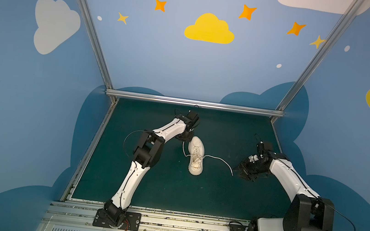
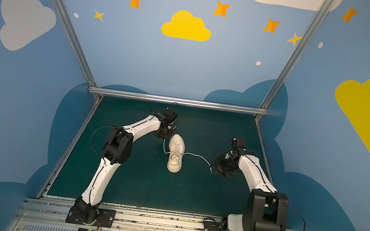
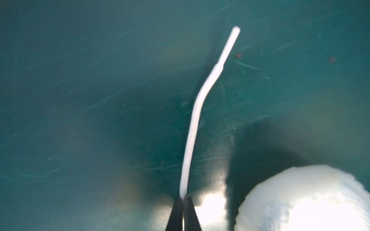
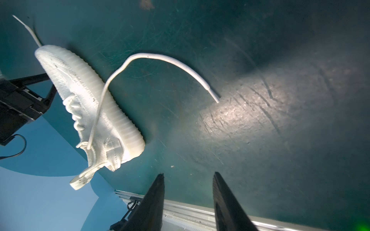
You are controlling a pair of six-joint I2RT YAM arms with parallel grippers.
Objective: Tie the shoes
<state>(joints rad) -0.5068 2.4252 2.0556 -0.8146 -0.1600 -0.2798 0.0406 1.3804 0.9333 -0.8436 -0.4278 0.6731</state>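
A: While my left pincer (image 3: 183, 197) stands beside the toe of the shoe (image 1: 195, 155), its tips are pressed together on one lace (image 3: 192, 128) — the free end sticks out past them.

B: Where is the shoe?

A: Mid-mat (image 1: 165, 190), sole down, toe toward the back wall.

B: Your right pincer (image 4: 188, 175)?

A: Tips apart, gripping nothing — the other lace (image 4: 160, 58) lies curved on the mat, its end just short of them.
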